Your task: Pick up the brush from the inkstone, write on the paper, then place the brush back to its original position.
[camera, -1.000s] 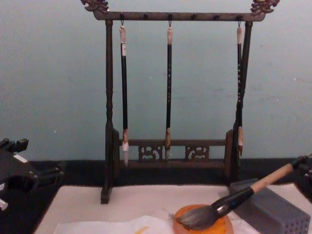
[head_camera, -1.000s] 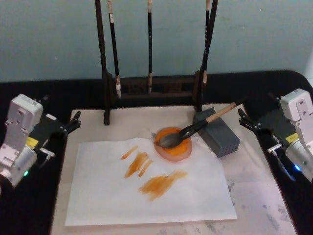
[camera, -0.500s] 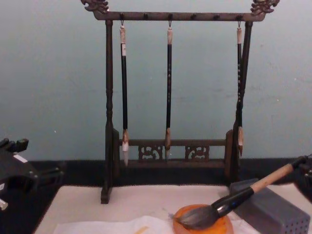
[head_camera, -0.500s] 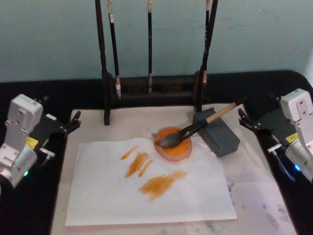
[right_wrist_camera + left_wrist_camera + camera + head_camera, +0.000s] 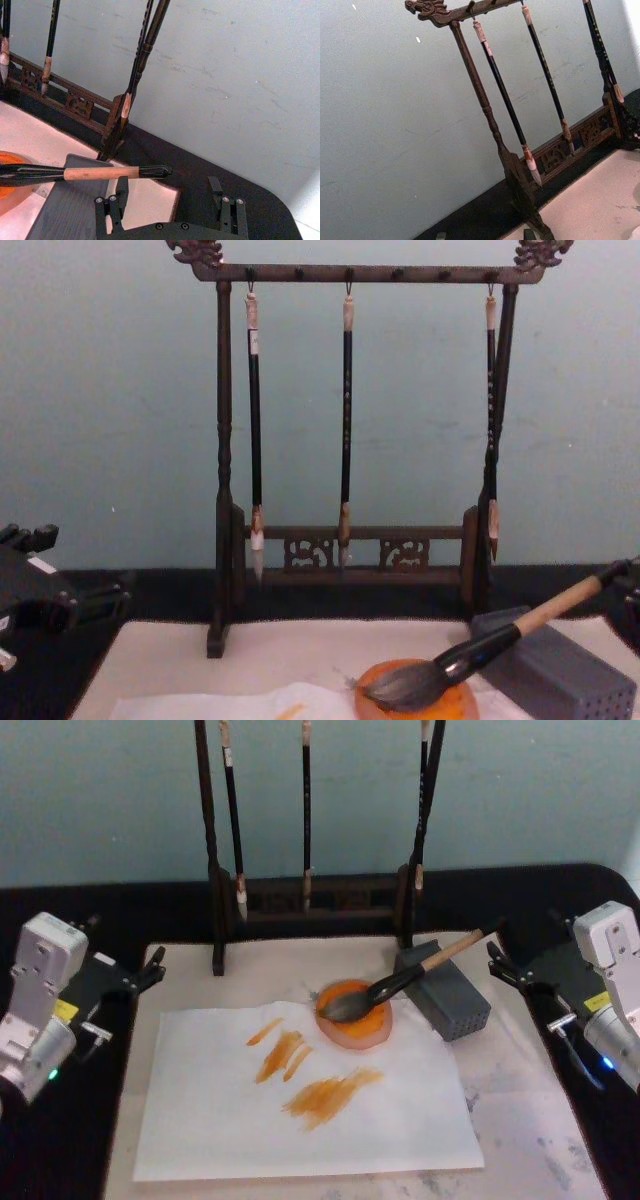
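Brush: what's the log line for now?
brush: tip on inkstone, handle on grey block | paper: orange strokes | left gripper: open, left edge | right gripper: open, right edge

Down on the off-white mat point(image 5: 530, 1120), the wrinkled white paper sheet point(image 5: 300, 1120) lies toward the front and left. At its far edge sits the round orange inkstone dish point(image 5: 350, 1032). The large wooden-handled calligraphy brush point(image 5: 400, 984) has its tip in the dish and its handle across the grey rectangular block point(image 5: 458, 1005) just to the right. Behind stands the dark wooden rack point(image 5: 217, 910), with three thin dark brushes point(image 5: 306, 810) hanging from it. The left gripper point(image 5: 125, 948) sits off the mat's left edge. The right gripper point(image 5: 167, 190) is off its right edge, near the brush's end.
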Robot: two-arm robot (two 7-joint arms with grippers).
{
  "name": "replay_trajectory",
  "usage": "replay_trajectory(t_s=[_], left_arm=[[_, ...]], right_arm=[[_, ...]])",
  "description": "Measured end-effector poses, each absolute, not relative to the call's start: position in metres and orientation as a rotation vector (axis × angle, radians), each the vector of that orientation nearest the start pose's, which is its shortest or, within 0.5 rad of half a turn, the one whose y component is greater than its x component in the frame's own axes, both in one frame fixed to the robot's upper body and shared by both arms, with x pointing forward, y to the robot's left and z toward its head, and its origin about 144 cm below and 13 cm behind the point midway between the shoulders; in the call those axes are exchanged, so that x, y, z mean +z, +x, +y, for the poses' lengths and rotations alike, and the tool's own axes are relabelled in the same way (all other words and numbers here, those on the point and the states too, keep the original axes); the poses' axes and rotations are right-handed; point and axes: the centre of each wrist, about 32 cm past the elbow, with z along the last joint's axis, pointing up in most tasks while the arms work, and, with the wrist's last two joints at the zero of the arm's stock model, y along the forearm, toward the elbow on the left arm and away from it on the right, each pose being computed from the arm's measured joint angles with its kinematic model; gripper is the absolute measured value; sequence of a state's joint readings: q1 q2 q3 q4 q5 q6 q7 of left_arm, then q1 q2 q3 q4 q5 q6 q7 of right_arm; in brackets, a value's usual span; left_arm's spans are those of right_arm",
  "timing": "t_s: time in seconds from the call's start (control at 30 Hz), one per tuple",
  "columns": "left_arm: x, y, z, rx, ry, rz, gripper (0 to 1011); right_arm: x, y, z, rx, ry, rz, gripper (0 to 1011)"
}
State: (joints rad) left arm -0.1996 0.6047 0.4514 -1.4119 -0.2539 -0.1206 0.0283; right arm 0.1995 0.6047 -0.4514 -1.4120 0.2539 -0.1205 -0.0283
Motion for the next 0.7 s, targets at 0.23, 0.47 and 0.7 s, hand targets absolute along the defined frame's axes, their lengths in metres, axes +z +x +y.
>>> replay_trajectory(t_s=[0.23, 0.47, 0.7], left_arm=[[1.140, 0.489, 0.310, 1.248, 0.304, -0.285, 1001], [1.140, 0.489, 0.310, 1.248, 0.304, -0.285, 1001], [1.140, 0.489, 0.310, 1.248, 0.304, -0.285, 1001]], right_arm=[[1.140, 0.488, -0.311, -1.251, -0.299, -0.284, 1000], [1.144, 0.481, -0.311, -1.248, -0.238, -0.250, 1000], [1.145, 0.475, -0.310, -1.230, -0.128, -0.088, 1000]])
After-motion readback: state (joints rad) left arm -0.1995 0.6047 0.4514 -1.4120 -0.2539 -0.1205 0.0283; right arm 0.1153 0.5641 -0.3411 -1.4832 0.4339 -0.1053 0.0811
